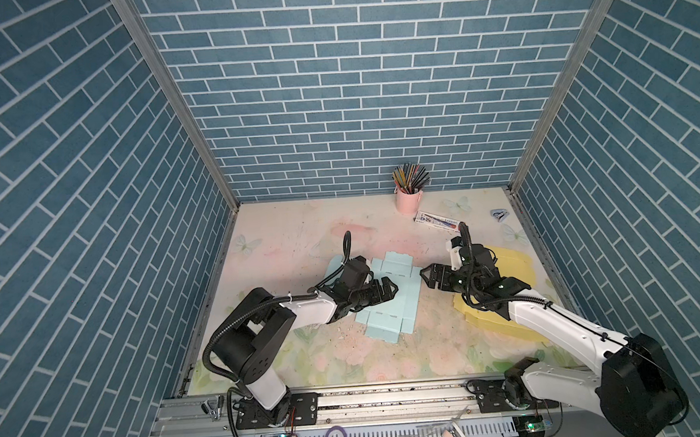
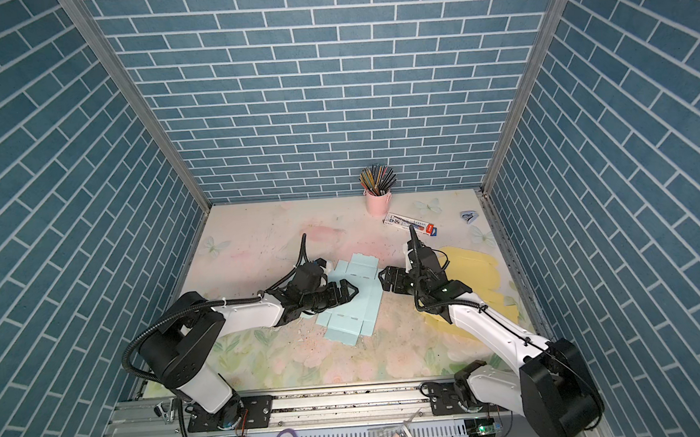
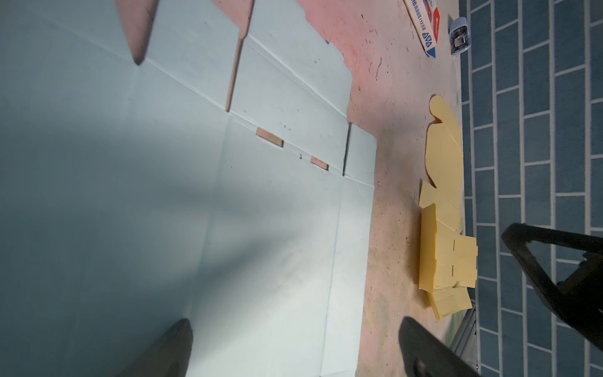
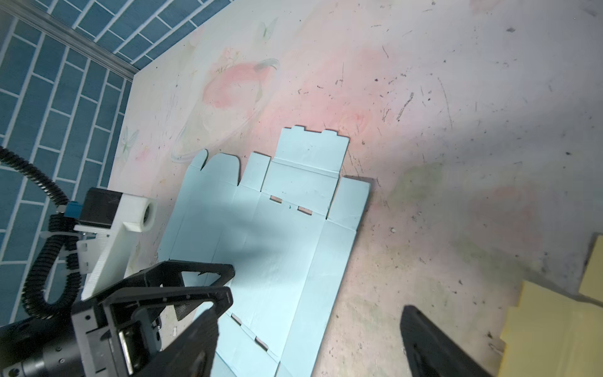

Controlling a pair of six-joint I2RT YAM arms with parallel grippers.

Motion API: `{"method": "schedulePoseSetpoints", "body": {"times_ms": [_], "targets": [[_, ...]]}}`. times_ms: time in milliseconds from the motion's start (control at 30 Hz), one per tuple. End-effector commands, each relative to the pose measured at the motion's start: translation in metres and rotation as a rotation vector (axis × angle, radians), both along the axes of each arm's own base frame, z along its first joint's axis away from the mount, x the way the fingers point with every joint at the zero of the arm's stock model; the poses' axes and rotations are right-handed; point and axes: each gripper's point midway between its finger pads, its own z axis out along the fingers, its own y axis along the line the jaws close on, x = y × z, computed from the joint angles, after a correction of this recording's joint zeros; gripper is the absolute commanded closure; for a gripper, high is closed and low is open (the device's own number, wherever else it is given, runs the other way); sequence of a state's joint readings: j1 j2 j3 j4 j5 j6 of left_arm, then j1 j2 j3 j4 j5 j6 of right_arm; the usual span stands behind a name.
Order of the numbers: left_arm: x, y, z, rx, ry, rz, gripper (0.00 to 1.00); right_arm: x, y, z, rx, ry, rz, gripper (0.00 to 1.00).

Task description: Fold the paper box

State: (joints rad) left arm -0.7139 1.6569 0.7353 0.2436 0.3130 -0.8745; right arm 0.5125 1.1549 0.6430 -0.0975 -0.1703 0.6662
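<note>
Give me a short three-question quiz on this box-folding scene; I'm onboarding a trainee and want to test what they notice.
1. True or false: the left pincer and the right pincer are both shut on the blue box blank.
2. What lies under the right arm? A) yellow card sheets B) a folded blue box C) a towel
3. Fill in: the cup holding pencils is ____.

Key: 1 false, both stand open and the blank lies flat; 2 A; 3 pink.
</note>
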Motion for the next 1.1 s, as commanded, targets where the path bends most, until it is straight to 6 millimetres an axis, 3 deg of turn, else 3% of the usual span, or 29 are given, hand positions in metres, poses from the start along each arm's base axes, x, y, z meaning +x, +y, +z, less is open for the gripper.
{"method": "schedulePoseSetpoints", "body": {"times_ms": [0, 67, 200, 367, 700, 1067], "targets": [[-0.009, 0.013, 0.007, 0.091, -0.01, -0.039, 0.01, -0.003, 0.0, -0.008, 0.012, 0.025, -0.019, 0.14], [-0.007, 0.02, 0.019, 0.141, -0.064, -0.069, 0.01, -0.004, 0.002, -0.013, -0.017, 0.03, 0.0, 0.15], [0.009, 0.056, 0.034, 0.172, -0.098, -0.047, 0.01, -0.005, 0.01, -0.021, -0.076, 0.052, 0.042, 0.15], [0.034, 0.104, 0.031, 0.226, -0.063, 0.021, 0.01, -0.004, 0.02, -0.025, -0.075, 0.064, 0.052, 0.14], [0.047, 0.101, -0.016, 0.246, 0.026, 0.029, 0.01, -0.005, 0.036, -0.031, -0.067, 0.083, 0.053, 0.05], [0.016, 0.102, -0.036, 0.224, 0.074, 0.055, 0.01, -0.006, 0.033, -0.031, -0.072, 0.075, 0.045, 0.06]]}}
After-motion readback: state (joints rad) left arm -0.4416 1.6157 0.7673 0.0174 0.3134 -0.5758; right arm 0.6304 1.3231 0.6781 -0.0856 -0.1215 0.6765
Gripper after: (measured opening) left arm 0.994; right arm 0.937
